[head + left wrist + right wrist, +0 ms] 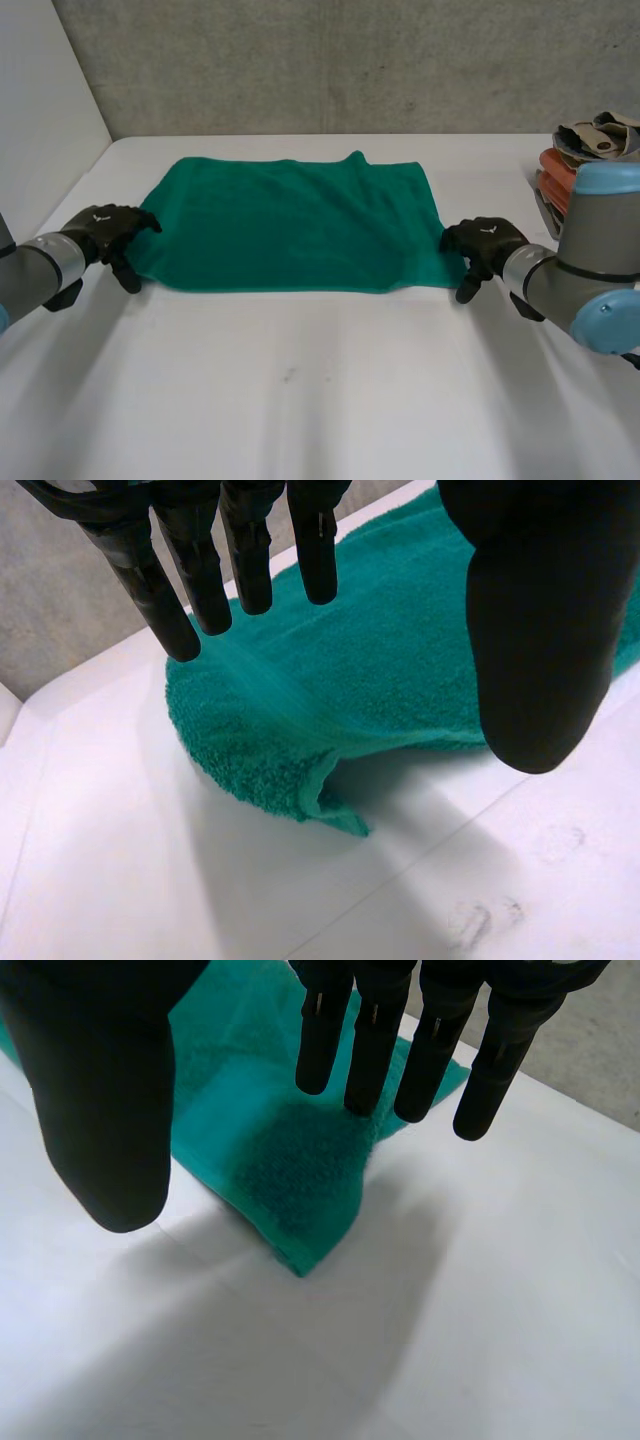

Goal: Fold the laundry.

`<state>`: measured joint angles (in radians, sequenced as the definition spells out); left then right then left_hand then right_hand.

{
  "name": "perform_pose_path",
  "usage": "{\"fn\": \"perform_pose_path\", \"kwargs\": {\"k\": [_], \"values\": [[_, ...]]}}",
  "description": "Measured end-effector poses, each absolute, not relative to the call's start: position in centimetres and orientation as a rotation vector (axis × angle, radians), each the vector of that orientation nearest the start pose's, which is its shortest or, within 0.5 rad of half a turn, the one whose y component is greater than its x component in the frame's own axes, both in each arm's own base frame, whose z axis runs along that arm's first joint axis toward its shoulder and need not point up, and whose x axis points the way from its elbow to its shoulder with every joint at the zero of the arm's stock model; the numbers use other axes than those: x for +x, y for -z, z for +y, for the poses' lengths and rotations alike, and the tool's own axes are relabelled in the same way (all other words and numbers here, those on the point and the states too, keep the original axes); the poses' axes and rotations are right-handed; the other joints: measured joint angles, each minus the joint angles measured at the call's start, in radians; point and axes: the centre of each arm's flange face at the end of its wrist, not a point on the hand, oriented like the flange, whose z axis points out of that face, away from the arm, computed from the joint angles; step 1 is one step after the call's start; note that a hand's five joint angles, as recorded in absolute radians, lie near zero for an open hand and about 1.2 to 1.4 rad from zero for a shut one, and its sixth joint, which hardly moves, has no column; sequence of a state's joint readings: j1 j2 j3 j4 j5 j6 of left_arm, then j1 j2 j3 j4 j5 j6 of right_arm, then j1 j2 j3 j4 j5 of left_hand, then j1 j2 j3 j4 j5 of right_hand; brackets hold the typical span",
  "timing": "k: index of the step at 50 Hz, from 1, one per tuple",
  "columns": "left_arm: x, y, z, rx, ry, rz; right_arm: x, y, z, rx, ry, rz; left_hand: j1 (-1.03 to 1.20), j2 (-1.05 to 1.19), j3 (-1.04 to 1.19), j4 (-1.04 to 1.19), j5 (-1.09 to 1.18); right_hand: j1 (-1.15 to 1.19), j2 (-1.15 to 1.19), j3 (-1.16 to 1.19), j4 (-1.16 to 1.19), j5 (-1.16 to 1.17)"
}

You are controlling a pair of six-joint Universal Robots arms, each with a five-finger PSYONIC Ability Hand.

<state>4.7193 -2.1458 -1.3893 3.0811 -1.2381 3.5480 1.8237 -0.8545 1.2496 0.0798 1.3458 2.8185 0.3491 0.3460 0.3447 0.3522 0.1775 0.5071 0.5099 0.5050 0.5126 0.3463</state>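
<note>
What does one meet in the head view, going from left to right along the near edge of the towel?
left hand → green towel → right hand → pile of things at the table's far right

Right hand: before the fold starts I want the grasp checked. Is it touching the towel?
Cannot tell. In the right wrist view the right hand's straight fingers overlap the towel's corner; neither contact nor gap shows plainly.

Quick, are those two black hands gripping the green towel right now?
Left hand: open, fingers straight at the green towel's near left corner.
Right hand: open, fingers straight at its near right corner.
</note>
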Motion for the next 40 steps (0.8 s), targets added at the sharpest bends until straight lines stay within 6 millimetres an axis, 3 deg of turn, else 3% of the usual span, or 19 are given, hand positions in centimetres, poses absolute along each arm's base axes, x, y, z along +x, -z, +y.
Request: {"fn": "perform_pose_path", "kwargs": {"k": [10,26,28,32,40], "values": [[-15.6,-15.9,-38.2,0.781,1.736,2.545,25.5,-11.4,-36.2,-1.026,1.680,2.310,0.000,0.000,0.000,0.000,0.000,0.058,0.056,0.064,0.055,0.052],[-15.7,-15.7,-38.7,0.771,1.732,2.526,26.9,-10.6,-38.8,-1.069,1.867,2.180,0.000,0.000,0.000,0.000,0.000,0.286,0.280,0.286,0.277,0.262],[-15.7,-15.7,-38.8,0.771,1.732,2.525,27.0,-10.5,-39.1,-1.074,1.881,2.173,0.000,0.000,0.000,0.000,0.000,0.426,0.427,0.417,0.408,0.395],[-15.7,-15.5,-38.9,0.768,1.728,2.522,27.1,-10.6,-39.5,-1.079,1.902,2.162,0.000,0.000,0.000,0.000,0.000,0.627,0.661,0.662,0.658,0.643],[-15.8,-15.0,-39.3,0.767,1.704,2.507,27.2,-12.6,-38.6,-1.045,1.905,2.148,0.022,0.024,0.026,0.021,0.023,0.627,0.667,0.674,0.679,0.654]]}}
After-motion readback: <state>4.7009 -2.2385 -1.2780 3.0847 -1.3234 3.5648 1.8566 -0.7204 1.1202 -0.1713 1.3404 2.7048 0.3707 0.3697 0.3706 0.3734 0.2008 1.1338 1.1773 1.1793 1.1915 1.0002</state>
